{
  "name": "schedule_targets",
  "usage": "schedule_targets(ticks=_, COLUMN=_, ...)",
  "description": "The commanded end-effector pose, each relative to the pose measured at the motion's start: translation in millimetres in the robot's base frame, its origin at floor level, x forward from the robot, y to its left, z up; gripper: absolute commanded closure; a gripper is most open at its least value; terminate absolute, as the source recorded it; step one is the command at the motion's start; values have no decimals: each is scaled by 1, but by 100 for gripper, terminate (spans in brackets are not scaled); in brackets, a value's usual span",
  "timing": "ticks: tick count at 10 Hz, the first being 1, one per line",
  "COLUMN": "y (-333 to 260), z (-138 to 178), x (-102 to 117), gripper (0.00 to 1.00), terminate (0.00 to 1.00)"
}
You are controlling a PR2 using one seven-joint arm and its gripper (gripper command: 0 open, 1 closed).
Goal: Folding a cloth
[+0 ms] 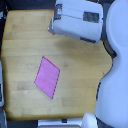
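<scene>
A wooden table [75,75] fills most of the exterior view, seen from above. Its top is light honey-coloured wood with a faint grain and a few darker patches, one of them in the far middle part. The corners are rounded. Beyond the table's far left corner [4,16] lies a dark area, too dim to make out. Along the near edge the surroundings are dark as well, and a pale strip [57,122] runs there, blurred. The light is soft and even, with a dull shadow on the wood at the far side.
</scene>
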Motion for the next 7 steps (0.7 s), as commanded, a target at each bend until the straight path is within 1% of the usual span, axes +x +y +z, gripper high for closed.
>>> schedule_targets(ticks=1, y=-111, z=-15, x=42, gripper=0, terminate=0)
schedule_targets(ticks=2, y=-133, z=-18, x=49, gripper=0, terminate=0)
schedule_targets(ticks=3, y=-140, z=-20, x=51, gripper=0, terminate=0)
schedule_targets(ticks=4, y=-164, z=-25, x=54, gripper=0, terminate=0)
schedule_targets(ticks=6, y=-208, z=-24, x=53, gripper=0, terminate=0)
schedule_targets(ticks=7, y=-215, z=-23, x=53, gripper=0, terminate=0)
